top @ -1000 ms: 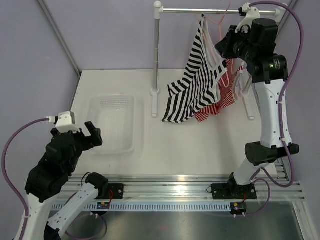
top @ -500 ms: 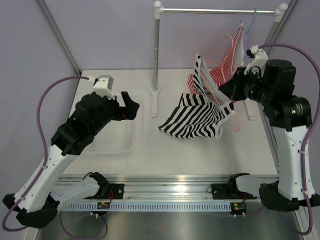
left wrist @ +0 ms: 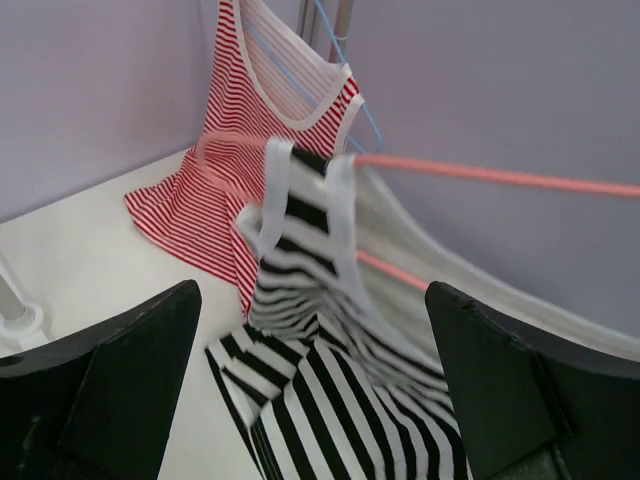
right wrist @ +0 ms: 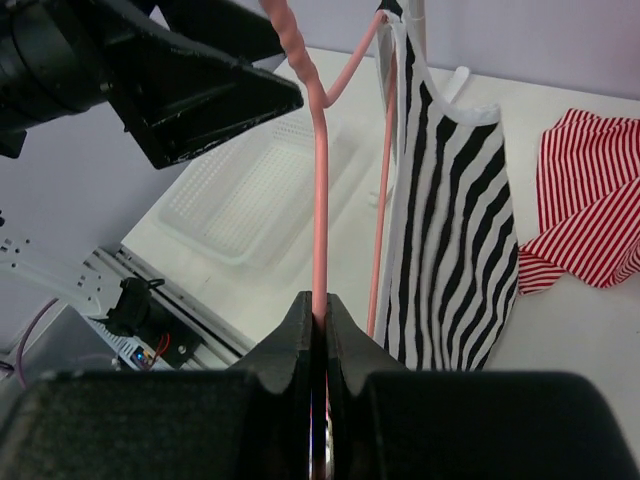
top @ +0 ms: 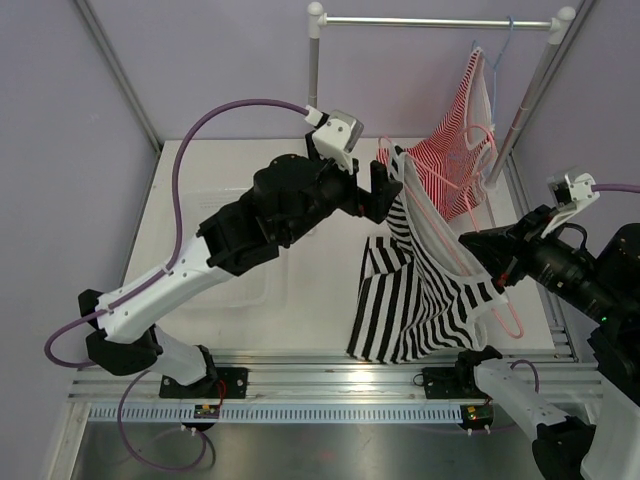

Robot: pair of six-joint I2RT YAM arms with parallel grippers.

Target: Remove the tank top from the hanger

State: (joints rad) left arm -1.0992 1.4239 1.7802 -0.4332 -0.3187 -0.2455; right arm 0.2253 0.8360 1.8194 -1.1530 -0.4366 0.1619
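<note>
Clamping the thin pink wire hanger between shut fingers, the right pincer holds it with the black-and-white striped fabric tank top draped on the wire just ahead. The left pincer gapes wide, the top's strap just before it and a red-and-white striped top beyond.

left wrist | tank top hem: cut off at bottom | hanger: blurred
</note>
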